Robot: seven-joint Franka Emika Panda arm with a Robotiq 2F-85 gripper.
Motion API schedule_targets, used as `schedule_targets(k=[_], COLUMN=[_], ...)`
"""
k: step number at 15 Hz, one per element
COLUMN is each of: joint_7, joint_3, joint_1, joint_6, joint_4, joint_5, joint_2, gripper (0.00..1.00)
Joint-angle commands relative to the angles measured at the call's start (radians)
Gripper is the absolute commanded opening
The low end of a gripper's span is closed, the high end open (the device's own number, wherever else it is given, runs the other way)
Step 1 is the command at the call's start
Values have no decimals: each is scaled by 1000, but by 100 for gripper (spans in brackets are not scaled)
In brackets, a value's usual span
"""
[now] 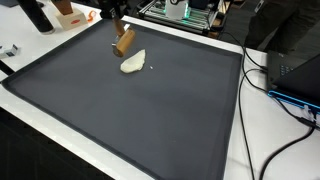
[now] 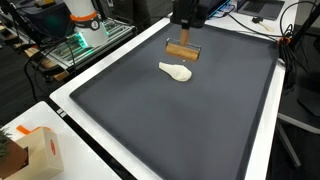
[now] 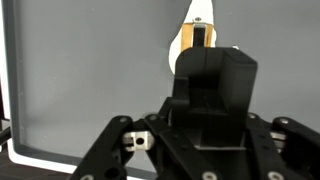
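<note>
Matt dark-grey mat (image 1: pixel 150 110), faintly grainy like rubber or felt, framed by a smooth white table rim (image 1: pixel 240 110). At the gripper (image 1: pixel 117 30) — dull black plastic casing with little sheen — a brown block (image 1: pixel 123 42) of wood-like, satin finish. Beside it, a pale lump (image 1: pixel 132 63), soft and matt — cloth or dough, not discernible.

- The black gripper (image 3: pixel 201 42) fills the lower middle of the view, its boxy body rising from the bottom edge.
- Its linkage arms spread out to both lower corners.
- Just past the body's top, an orange-brown block (image 3: pixel 183 45) shows, crossed by a dark upright strip.
- How the jaws stand is hidden behind the body.
- A white lump (image 3: pixel 200 10) lies beyond the block, at the top edge.
- A dark grey mat (image 3: pixel 90 70) covers the rest, with a pale border (image 3: pixel 3 80) along the left side.
</note>
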Motion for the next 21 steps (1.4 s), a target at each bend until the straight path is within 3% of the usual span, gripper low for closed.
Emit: schedule_targets(k=[1, 7, 21], joint_7=[185, 419, 760], joint_3=[-3, -3, -8], joint_1=[30, 76, 126], joint_6=[-10, -71, -179], joint_4=[0, 3, 10], joint_5=[-98, -235, -421], joint_2=[9, 27, 85], gripper=[24, 24, 24])
